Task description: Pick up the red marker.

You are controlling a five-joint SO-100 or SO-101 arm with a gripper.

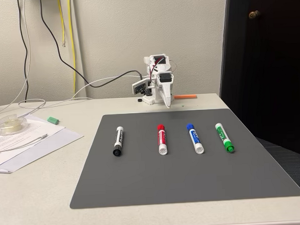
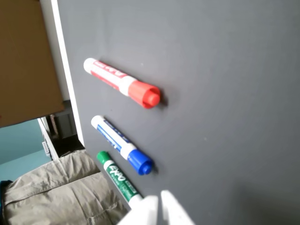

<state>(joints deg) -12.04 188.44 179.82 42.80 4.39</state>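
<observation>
The red marker lies second from the left on the grey mat, red cap toward the arm and white end toward the front. In the wrist view the red marker sits up and left of centre, cap pointing right. My gripper hangs at the table's back edge, behind the mat and well short of the marker, tip down. Its white fingertips enter the wrist view at the bottom, pressed close together with nothing between them; the gripper is shut.
A black marker, a blue marker and a green marker share the mat in one row. Papers, a tape roll and a green cap lie at the left. An orange strip lies behind the mat.
</observation>
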